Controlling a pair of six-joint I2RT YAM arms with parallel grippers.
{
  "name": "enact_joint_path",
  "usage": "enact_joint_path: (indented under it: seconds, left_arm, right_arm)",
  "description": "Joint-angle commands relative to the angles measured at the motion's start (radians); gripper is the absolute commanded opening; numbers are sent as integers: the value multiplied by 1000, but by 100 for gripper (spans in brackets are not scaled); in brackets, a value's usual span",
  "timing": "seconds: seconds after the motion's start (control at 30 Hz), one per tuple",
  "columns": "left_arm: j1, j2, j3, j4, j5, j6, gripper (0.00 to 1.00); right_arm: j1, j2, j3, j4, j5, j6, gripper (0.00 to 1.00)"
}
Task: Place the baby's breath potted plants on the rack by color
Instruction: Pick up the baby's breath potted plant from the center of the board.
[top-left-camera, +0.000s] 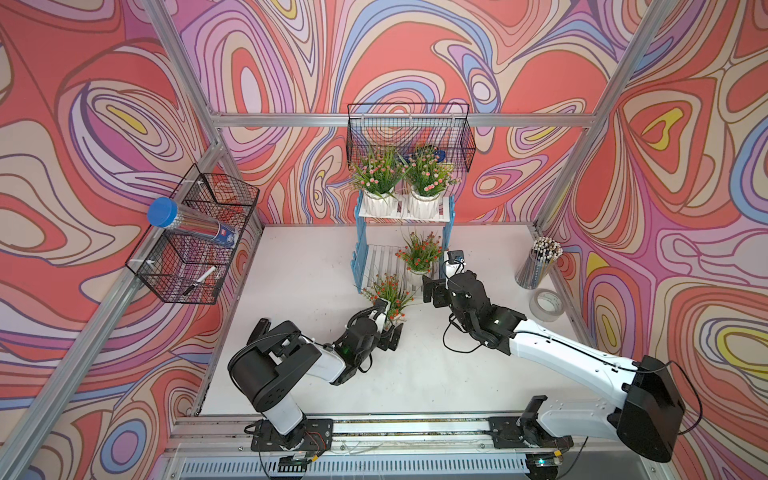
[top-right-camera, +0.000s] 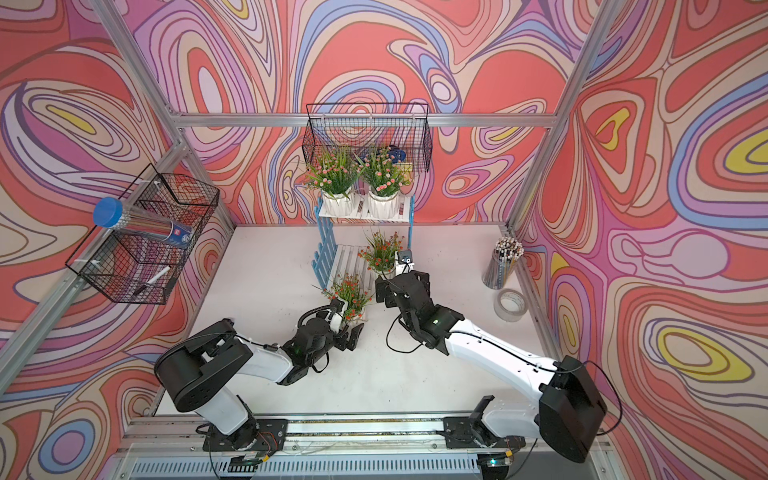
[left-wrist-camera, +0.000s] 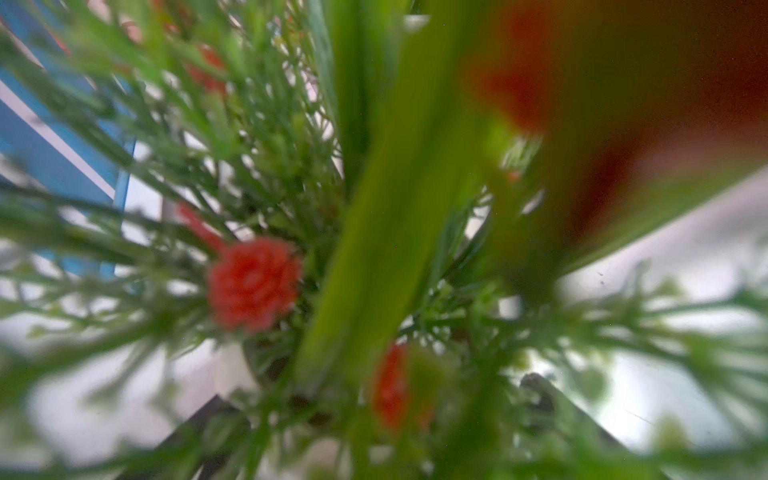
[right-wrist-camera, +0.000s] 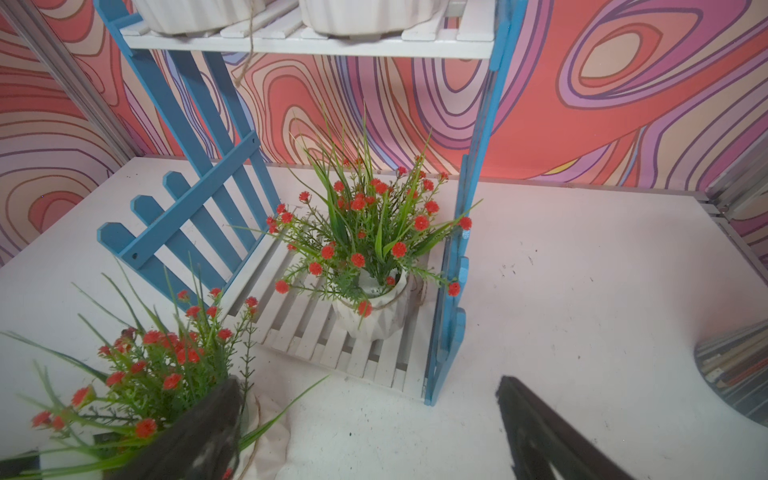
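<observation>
Left arm reaches low and forward; left gripper (top-left-camera: 394, 330) is at the pot of the red-orange plant (top-left-camera: 388, 293) (foliage blurs the wrist view, grip unclear), stems roughly upright, just before the rack (top-left-camera: 360, 249); right gripper (right-wrist-camera: 374, 436) spread, empty.

Right arm (top-left-camera: 561, 345) reaches forward, right tool (top-left-camera: 434, 292) spread wide open.

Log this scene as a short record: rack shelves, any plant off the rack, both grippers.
Top shelf: two pink plants
Lower shelf: one red plant
Off the rack: second red plant, just in front of it
Left gripper: at that plant's pot; grip unclear
Right gripper: jaws open, empty
</observation>
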Motion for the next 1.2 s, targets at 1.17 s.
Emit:
enact_joint_path:
  seconds: [1.17]
  left_arm:
    - [54, -47, 67, -12, 33, 82, 75]
  right_arm:
    - [4, 36, -24, 8, -1, 29, 98]
